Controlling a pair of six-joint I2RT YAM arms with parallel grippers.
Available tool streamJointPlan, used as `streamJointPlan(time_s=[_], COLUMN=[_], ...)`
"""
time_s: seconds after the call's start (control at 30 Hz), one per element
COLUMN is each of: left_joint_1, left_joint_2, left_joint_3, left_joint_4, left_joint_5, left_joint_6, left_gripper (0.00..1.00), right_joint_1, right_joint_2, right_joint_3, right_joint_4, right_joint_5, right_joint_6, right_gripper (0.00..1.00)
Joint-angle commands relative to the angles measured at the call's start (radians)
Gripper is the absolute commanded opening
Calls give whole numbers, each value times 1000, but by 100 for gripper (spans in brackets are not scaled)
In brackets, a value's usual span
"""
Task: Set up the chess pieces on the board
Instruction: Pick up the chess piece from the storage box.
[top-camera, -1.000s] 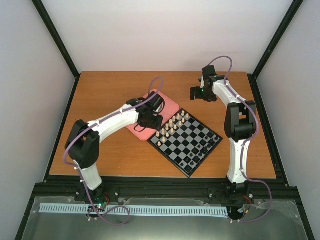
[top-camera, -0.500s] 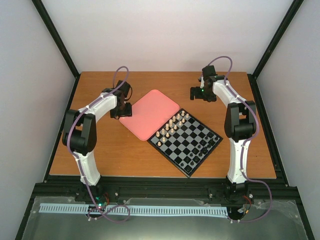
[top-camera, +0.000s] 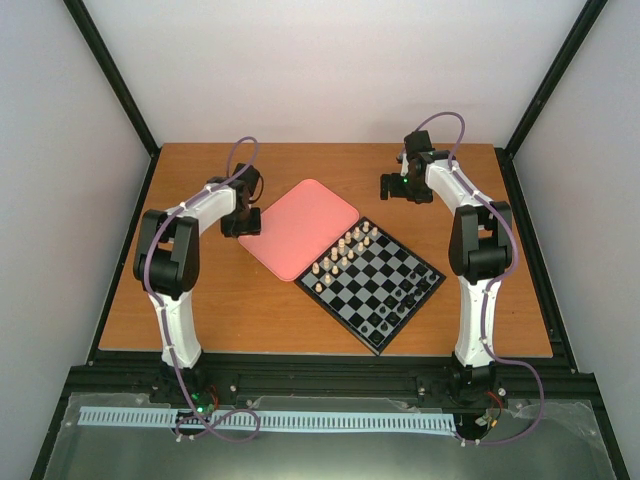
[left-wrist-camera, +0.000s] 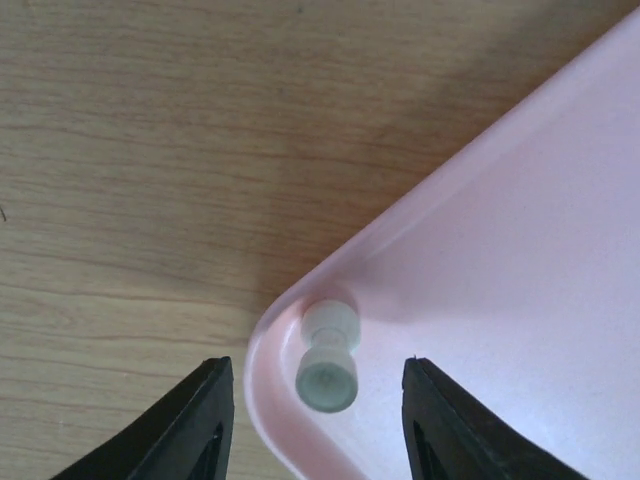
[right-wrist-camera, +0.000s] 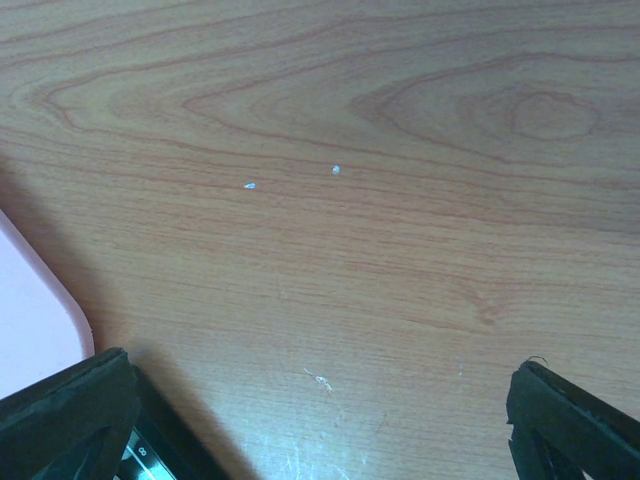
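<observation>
Cream chess piece (left-wrist-camera: 327, 357) stands upright in the left corner of the pink tray (left-wrist-camera: 520, 300), just inside the rim. It sits between the fingers of my left pincer (left-wrist-camera: 316, 405), which is released and touches nothing. The board (top-camera: 372, 285) sits just beside the tray. My right pincer (right-wrist-camera: 320, 405) hangs spread wide over bare table (right-wrist-camera: 350, 250).

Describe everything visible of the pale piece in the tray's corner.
The piece is small, pale cream, smooth like plastic: rounded base, narrow neck, round greyish head facing the camera. It seems to stand upright in the rounded corner of the pink tray, near the rim. The left fingers flank it without touching.
</observation>
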Motion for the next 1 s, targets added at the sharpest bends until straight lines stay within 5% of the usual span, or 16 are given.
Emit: streamJointPlan(time_s=[0.0,0.53,0.8,0.97], left_joint_1=[7,7,7,3], left_joint_2=[29,69,43,-47], left_joint_3=[60,104,98,75], left_joint_4=[9,-13,-26,-63], left_joint_5=[15,21,15,51], left_joint_6=[11,13,21,13], left_gripper=[47,26,1,1], right_joint_1=[-5,-6,-6,-6], right_joint_2=[10,22,21,10], right_joint_3=[35,40,36,33], right_joint_4=[-2,-4,-4,-3], right_joint_5=[0,9,9,10], right_joint_6=[-7,-10,-8,-8], right_gripper=[100,100,100,100])
